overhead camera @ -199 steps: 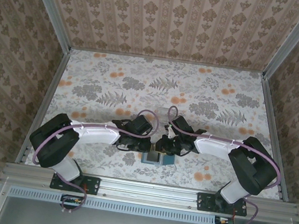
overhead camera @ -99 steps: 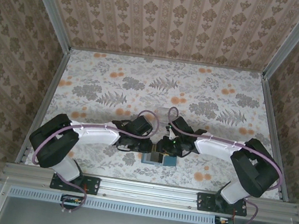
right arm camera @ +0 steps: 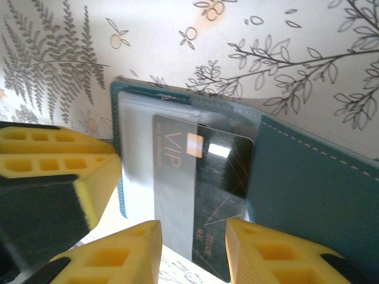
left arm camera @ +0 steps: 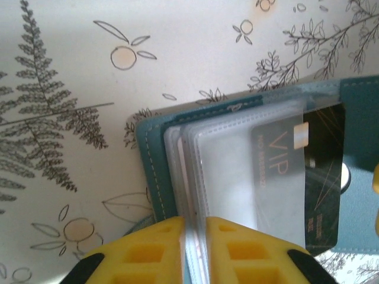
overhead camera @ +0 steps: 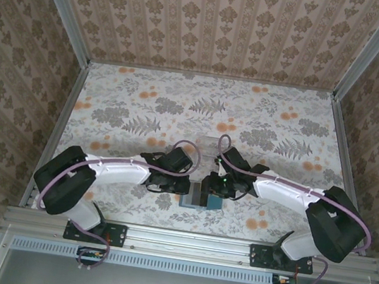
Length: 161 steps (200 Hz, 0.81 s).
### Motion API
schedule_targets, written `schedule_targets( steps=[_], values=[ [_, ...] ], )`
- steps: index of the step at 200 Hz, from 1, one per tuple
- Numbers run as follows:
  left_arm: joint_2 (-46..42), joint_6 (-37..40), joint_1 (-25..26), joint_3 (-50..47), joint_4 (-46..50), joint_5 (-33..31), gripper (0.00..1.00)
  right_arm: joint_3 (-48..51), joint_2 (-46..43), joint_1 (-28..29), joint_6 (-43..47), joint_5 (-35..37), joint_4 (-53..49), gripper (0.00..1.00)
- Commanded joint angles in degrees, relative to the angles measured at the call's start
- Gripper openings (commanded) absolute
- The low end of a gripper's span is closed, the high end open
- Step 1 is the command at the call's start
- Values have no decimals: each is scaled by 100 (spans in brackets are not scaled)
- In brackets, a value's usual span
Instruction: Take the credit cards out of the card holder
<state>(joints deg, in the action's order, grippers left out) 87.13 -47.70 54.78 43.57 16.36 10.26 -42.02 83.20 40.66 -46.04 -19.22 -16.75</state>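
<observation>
The teal card holder (overhead camera: 202,198) lies open on the flowered table near the front edge. My left gripper (left arm camera: 195,248) is shut on its clear plastic sleeves (left arm camera: 222,160), just right of the stitched teal edge (left arm camera: 153,171). One of the credit cards, dark with "VIP" lettering (right arm camera: 222,177), sticks halfway out of a sleeve toward the teal flap (right arm camera: 314,189). My right gripper (right arm camera: 192,248) is open, its yellow fingers spread over the near end of that card without closing on it. From above, the left gripper (overhead camera: 184,184) and the right gripper (overhead camera: 216,184) meet over the holder.
Patterned walls enclose the table (overhead camera: 145,107) on three sides, and a metal rail (overhead camera: 189,240) runs along the front. A faint clear rectangular thing (overhead camera: 206,143) sits just behind the grippers. The left gripper's yellow finger (right arm camera: 53,171) presses close at the holder's left side.
The right arm's elbow has swung out to the right and its jaws have widened. The left gripper stays clamped on the sleeves in the same place.
</observation>
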Motion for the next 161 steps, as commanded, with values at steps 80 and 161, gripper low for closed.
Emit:
schedule_targets(
  steps=[80,161],
  values=[
    [478,113,237,440,105,93,12,192,442,-120,133,-58,198,29],
    [707,121,240,291,321,-85,11,515,406,-199,49,-586,870,28]
  ],
)
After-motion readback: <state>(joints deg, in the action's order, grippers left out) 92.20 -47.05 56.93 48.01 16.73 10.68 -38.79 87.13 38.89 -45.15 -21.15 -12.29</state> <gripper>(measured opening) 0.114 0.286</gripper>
